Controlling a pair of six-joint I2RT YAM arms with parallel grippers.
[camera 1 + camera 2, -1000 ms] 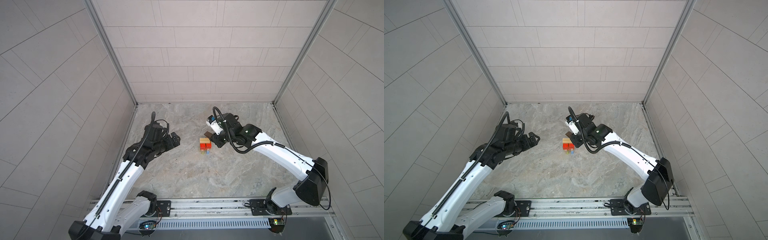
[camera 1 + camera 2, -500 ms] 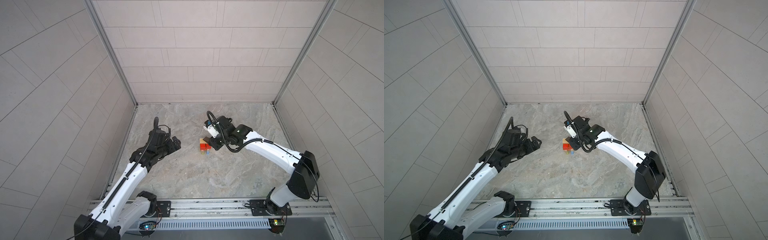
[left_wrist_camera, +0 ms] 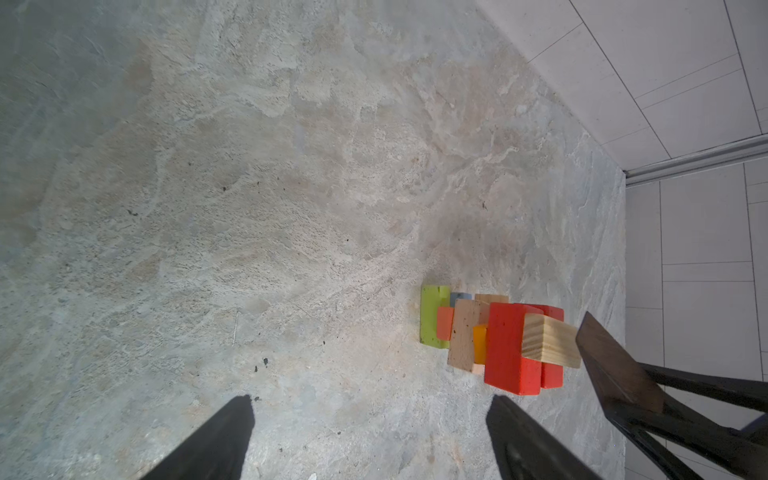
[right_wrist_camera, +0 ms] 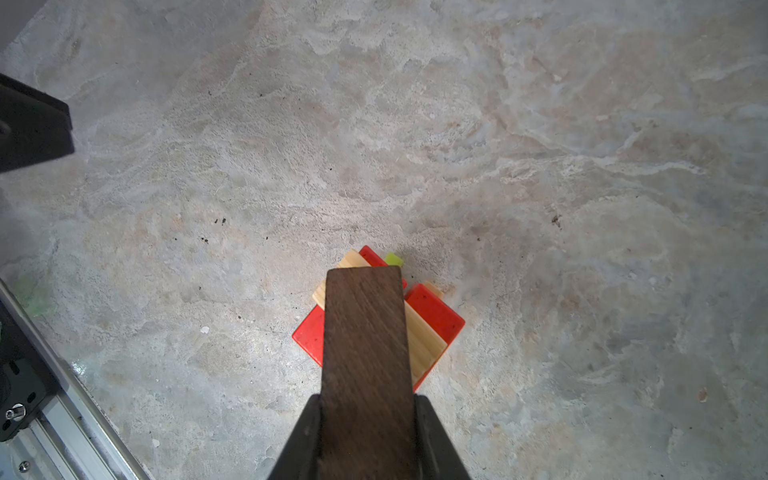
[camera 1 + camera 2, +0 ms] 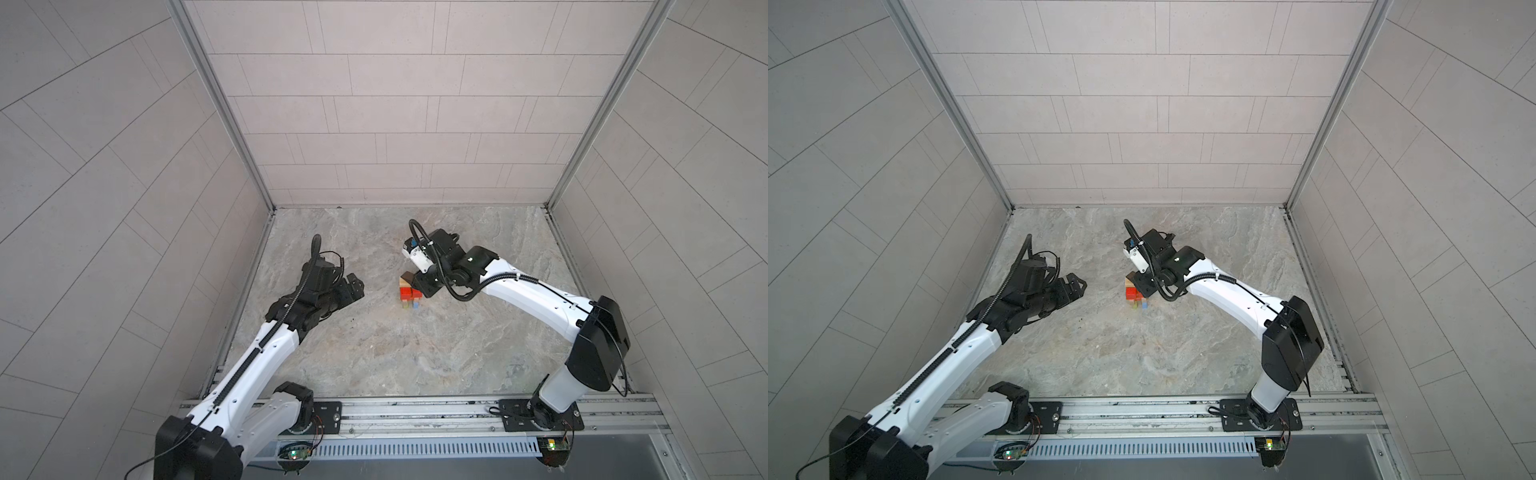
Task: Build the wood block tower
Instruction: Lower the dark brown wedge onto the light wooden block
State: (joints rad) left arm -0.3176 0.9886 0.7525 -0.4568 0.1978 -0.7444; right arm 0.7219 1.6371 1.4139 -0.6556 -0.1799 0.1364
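Dark brown block [image 4: 363, 353] gripped by the right hand [image 4: 368, 415], held over the tower [image 5: 409, 293] near the middle of the surface [image 5: 374, 353], tan block [image 4: 424, 345] seen topmost on red blocks [image 4: 440, 316], left hand [image 5: 356, 286] spread open, well apart.

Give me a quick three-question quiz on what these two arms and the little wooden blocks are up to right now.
1. Fill in: the topmost block resting on the small crisscross tower of painted wooden blocks is ____ in colour.
2. True or false: the left arm's fingers are closed on a block.
3. What do the right arm's fingers grip? A. nothing B. a long dark brown wooden block C. the whole tower

Key
1. Tan: the pale tan wooden block lies across the red layer.
2. False: they stand open and empty, off to the side of the tower.
3. B
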